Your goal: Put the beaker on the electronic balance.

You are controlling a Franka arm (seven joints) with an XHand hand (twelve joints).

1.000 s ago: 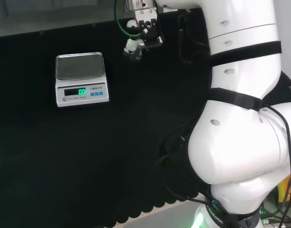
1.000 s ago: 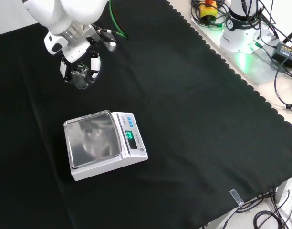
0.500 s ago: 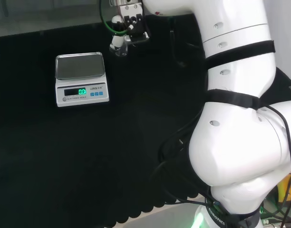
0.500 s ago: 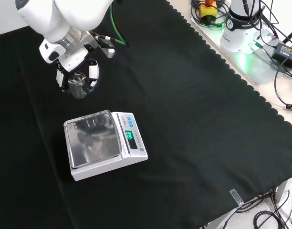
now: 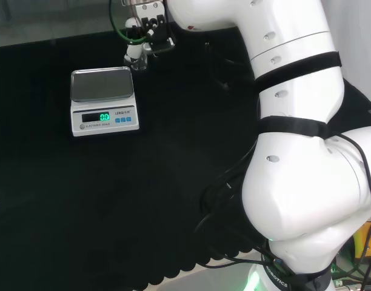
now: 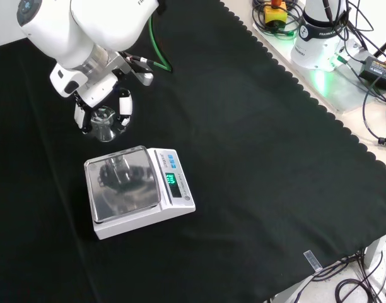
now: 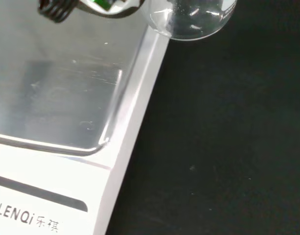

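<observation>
The hand (image 6: 101,107) has its fingers (image 6: 125,106) curled round a small clear beaker (image 6: 103,122), grasping it from above with the glass hanging between them. In the front view the beaker sits just beyond the far edge of the electronic balance (image 6: 136,189), apart from its steel pan (image 6: 122,183), where a dim reflection of the hand shows. In the head view the hand (image 5: 143,33) hovers just past the balance's (image 5: 102,100) far right corner. The wrist view shows the beaker's round base (image 7: 191,19) over the black cloth of the worktop (image 6: 256,145), just off the balance's rim.

To do this step well, the arm would likely carry the beaker further over the pan's middle, keep it upright, lower until the base rests flat, and only then let the fingers straighten.
</observation>
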